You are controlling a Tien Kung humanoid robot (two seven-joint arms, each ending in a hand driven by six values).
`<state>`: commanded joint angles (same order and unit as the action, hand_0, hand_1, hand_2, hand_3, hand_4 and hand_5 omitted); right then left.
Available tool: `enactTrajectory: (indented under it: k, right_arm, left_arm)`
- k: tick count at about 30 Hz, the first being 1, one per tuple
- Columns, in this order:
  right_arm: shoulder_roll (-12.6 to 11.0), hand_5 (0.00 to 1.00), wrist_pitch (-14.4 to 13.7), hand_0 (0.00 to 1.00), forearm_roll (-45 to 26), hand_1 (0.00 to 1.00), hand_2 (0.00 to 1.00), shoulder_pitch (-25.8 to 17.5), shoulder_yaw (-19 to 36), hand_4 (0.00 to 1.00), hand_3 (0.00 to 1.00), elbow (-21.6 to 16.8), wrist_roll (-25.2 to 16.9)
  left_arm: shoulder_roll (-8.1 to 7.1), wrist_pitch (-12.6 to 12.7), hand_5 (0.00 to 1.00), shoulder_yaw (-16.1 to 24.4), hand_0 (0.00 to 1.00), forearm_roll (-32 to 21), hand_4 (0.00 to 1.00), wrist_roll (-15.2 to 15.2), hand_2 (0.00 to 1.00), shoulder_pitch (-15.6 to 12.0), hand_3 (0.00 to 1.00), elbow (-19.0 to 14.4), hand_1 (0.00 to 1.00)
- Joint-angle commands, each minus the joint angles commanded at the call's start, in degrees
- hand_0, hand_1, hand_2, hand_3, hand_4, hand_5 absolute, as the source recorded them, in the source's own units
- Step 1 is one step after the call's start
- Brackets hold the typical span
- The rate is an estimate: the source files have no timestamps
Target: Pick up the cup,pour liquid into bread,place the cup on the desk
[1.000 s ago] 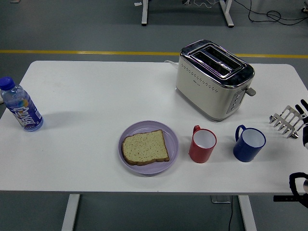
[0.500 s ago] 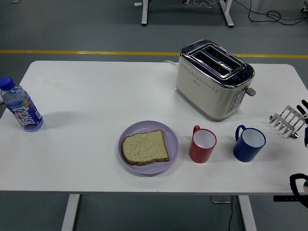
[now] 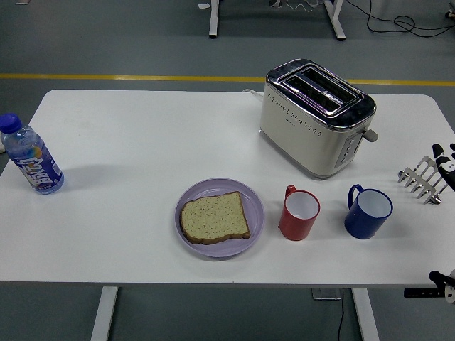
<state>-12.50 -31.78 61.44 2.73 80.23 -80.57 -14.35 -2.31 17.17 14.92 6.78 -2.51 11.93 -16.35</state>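
Note:
A red cup [image 3: 299, 214] stands upright on the white table [image 3: 142, 142], just right of a purple plate [image 3: 187, 240] that holds a slice of bread [image 3: 214, 218]. A blue cup [image 3: 368, 212] stands upright to the right of the red one. Both cups look empty from here. Only a small part of my right hand [image 3: 445, 159] shows at the picture's right edge, well right of the blue cup and touching neither cup. My left arm is out of view.
A cream toaster [image 3: 316, 116] stands behind the cups. A metal toast rack [image 3: 423, 178] sits at the table's right edge, next to my right hand. A water bottle [image 3: 30, 155] with a blue cap stands at the far left.
My right hand has turned and moved slightly at the right edge. The cups, plate and bread have not moved.

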Motion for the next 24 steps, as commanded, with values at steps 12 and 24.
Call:
enactTrajectory:
  k: [12, 24]
  right_arm:
    - [-0.7, 0.121, -4.3, 0.942, 6.9, 0.846, 0.929, -1.4, -4.6, 0.998, 0.939, 0.3, 0.7]
    - [-0.7, 0.114, -5.2, 0.951, 0.4, 0.841, 0.925, -2.6, -9.6, 0.998, 0.932, 0.9, -5.4]
  left_arm:
    - [-0.02, -0.1, 0.998, 0.4, 0.684, 0.7, 0.254, -0.2, 0.698, 0.1, 0.550, 0.0, 0.692]
    - [0.01, -0.1, 0.998, 0.6, 0.684, 1.0, 0.254, -0.4, 0.698, 0.1, 0.550, 0.0, 0.691]
